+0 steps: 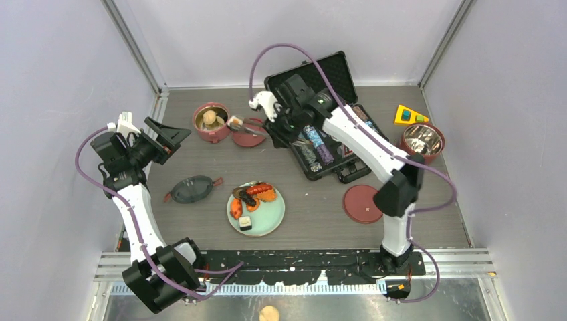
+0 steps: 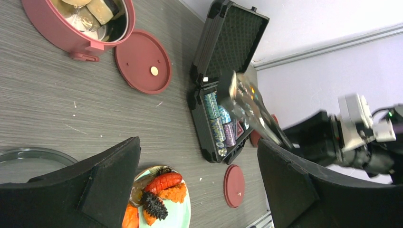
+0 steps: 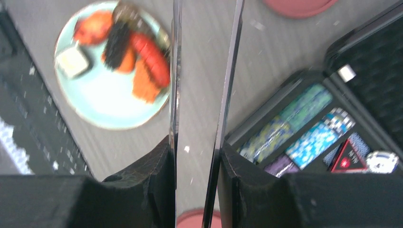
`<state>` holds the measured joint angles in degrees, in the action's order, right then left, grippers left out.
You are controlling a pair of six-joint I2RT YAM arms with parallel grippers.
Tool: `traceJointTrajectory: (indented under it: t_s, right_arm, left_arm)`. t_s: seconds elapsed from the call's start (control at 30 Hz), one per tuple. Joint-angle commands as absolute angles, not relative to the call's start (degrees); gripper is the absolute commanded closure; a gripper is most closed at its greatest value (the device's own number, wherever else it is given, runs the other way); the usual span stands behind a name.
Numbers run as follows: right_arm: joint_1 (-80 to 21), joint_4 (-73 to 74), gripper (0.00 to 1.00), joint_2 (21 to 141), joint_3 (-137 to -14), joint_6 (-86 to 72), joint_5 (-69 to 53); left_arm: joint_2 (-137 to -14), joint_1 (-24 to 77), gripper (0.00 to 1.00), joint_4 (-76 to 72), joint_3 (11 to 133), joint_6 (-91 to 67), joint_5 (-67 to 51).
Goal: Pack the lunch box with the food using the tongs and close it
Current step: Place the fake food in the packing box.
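Left tool [image 2: 198, 142] wide, right tool [image 3: 196, 147] clamped

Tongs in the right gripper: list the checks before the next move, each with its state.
1. Right gripper shut on the slim silver metal tongs: ok.
2. Small pale food piece between the tong tips: ok.
3. Piece over the maroon round steel-lined bowl: not ok, it shows beside the rim, toward the flat red round lid.
4. Room in that bowl: ok.
5. Left gripper open, apart from the bowl: ok.
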<state>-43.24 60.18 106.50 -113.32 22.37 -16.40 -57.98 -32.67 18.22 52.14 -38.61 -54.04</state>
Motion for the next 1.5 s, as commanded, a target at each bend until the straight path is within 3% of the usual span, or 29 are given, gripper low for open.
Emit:
traceJointTrajectory:
  t_s: [0.0,0.27,1.47]
  right_arm:
    - [-43.4,52.2,0.74,115.3,-126.2,15.9,-15.5]
    - [-43.5,48.7,0.74,133.9,-146.8,9.0,-16.3]
    - [-46.8,37.5,0.69,150.6,-153.5,6.2,-15.3]
  left_arm:
    - [-57.9,-33.1,0.05,15.7,52.9,-39.0,-55.0]
    - [-58.4,-33.3,0.05,15.7,53.3,-39.3,-55.3]
    - [-59.8,-33.6,0.05,13.7,52.9,-41.4,-57.4]
